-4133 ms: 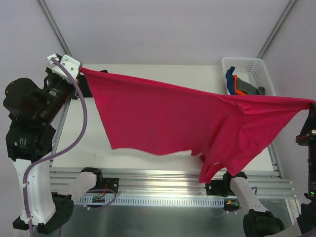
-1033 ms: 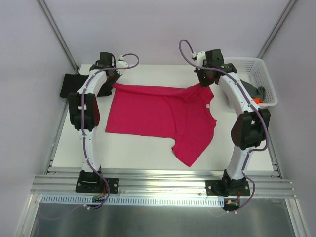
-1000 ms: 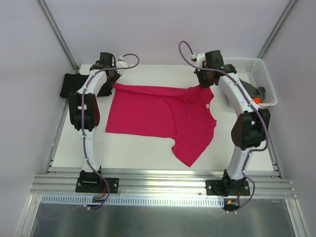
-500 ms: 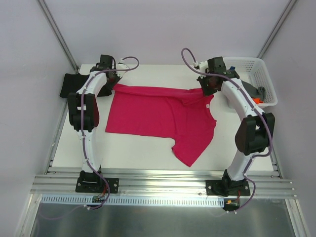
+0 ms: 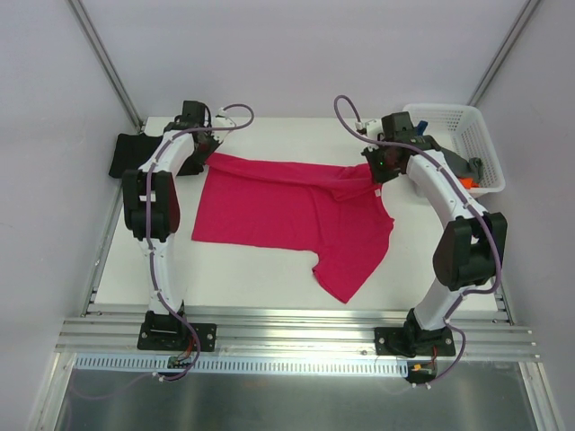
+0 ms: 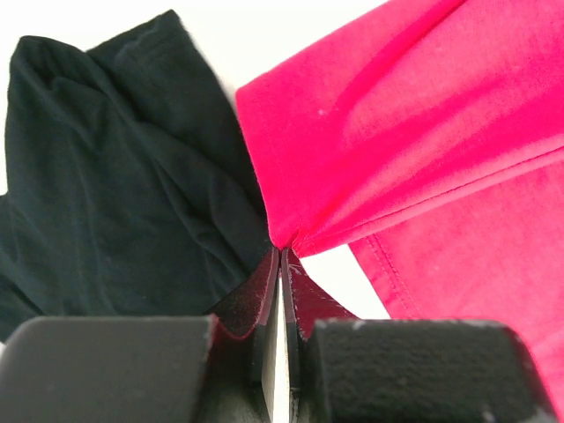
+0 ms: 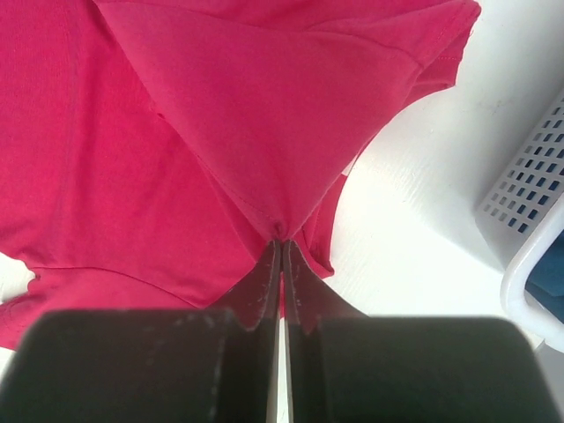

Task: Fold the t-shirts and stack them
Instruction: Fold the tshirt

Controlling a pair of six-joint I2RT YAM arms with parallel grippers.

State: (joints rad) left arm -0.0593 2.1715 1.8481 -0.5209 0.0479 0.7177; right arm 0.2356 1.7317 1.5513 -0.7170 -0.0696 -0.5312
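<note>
A crimson-pink t-shirt point(image 5: 287, 211) lies spread on the white table point(image 5: 243, 269), a sleeve trailing toward the near right. My left gripper point(image 5: 208, 154) is shut on its far left corner point(image 6: 291, 231); in the left wrist view the pinched cloth rises off the table. My right gripper point(image 5: 375, 169) is shut on the far right edge of the pink shirt point(image 7: 264, 132), lifting a fold. A black t-shirt point(image 5: 132, 154) lies crumpled at the far left, right beside the left gripper point(image 6: 280, 251); the black t-shirt point(image 6: 106, 176) fills the left of the wrist view.
A white lattice basket point(image 5: 467, 126) stands at the far right corner with blue, orange and grey cloth inside; its wall point(image 7: 533, 203) is close to the right gripper point(image 7: 280, 240). Aluminium rails point(image 5: 287, 337) run along the near edge.
Four seconds ago the shirt hung stretched in the air between the arms; it now lies on the table. In the last second the right gripper has moved right and nearer, pulling its fold.
</note>
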